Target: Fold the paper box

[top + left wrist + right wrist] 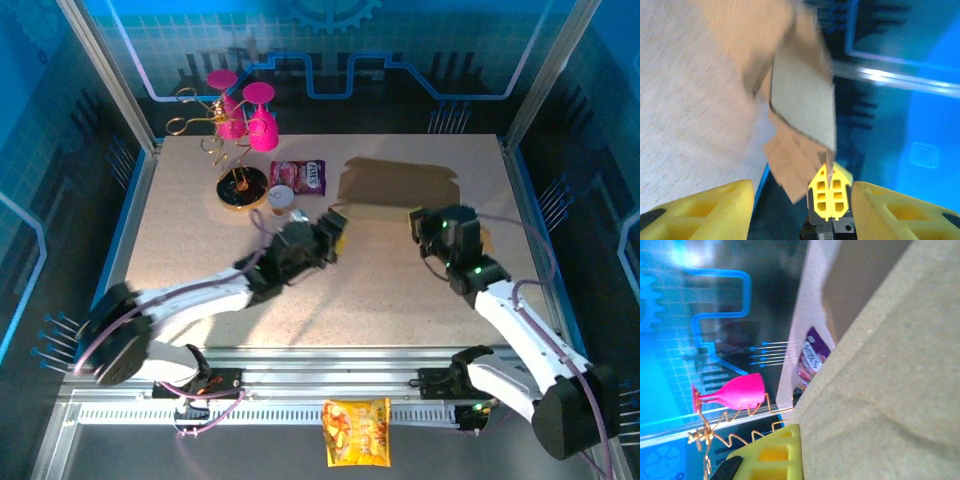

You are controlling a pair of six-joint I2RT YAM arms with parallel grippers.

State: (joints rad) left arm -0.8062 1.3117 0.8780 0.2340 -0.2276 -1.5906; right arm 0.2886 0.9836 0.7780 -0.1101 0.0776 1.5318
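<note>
- When viewed from above, shows the paper box as the largest item, lying toward the far right of the tabletop, with a brown panel facing up and a notched far edge.
- Left fingers: released and spread wide, with nothing pinched between them.
- Seen from the left wrist: blurred cardboard flaps and a pale panel just ahead of that gap, over the tabletop's edge.
- Seen from above: left arm reaching in to the box's near-left corner, touching or just beside it; cannot tell which.
- Right fingers: clenched on a panel of the box, one yellow finger pressed against the cardboard face, the other hidden behind the sheet.
- Seen from above: right arm ending at the box's near-right part, with a small strip of cardboard showing just past its right side.
- Purple snack packet: flat on the tabletop, just beside the box's left end but apart from it.
- Wire stand at the far left, carrying pink glasses on a round black base.
- Small white round thing just beside that base.
- Yellow snack bag on the near rail, between the two arm bases and well apart from the box.
</note>
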